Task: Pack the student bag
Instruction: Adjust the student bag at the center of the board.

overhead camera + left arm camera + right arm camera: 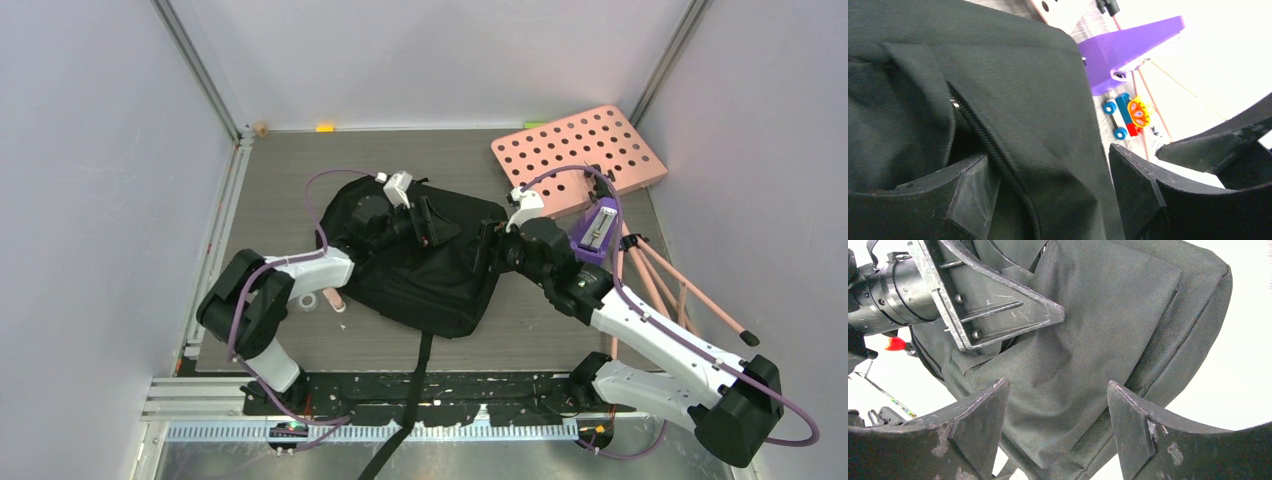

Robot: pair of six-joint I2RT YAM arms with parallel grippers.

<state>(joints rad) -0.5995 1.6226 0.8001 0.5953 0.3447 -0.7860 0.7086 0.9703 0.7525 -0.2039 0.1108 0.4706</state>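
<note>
The student bag (420, 270), a black fabric backpack, lies flat in the middle of the table, with a long black strap (412, 395) trailing toward the near edge. My left gripper (432, 226) is open over the bag's top. In the left wrist view (1053, 195) its jaws straddle black fabric beside a zipper (990, 150). My right gripper (488, 250) is open at the bag's right edge. In the right wrist view (1058, 425) a fold of the bag (1088, 340) sits between its jaws without being clamped, and the left gripper's finger (993, 300) shows above.
A pink board with round holes (580, 155) lies at the back right. A purple object (597, 228) and thin pink rods (680, 280) lie right of the bag. A small toy car (1128, 115) sits near the purple object (1128, 52). Small pale items (322, 299) lie left of the bag.
</note>
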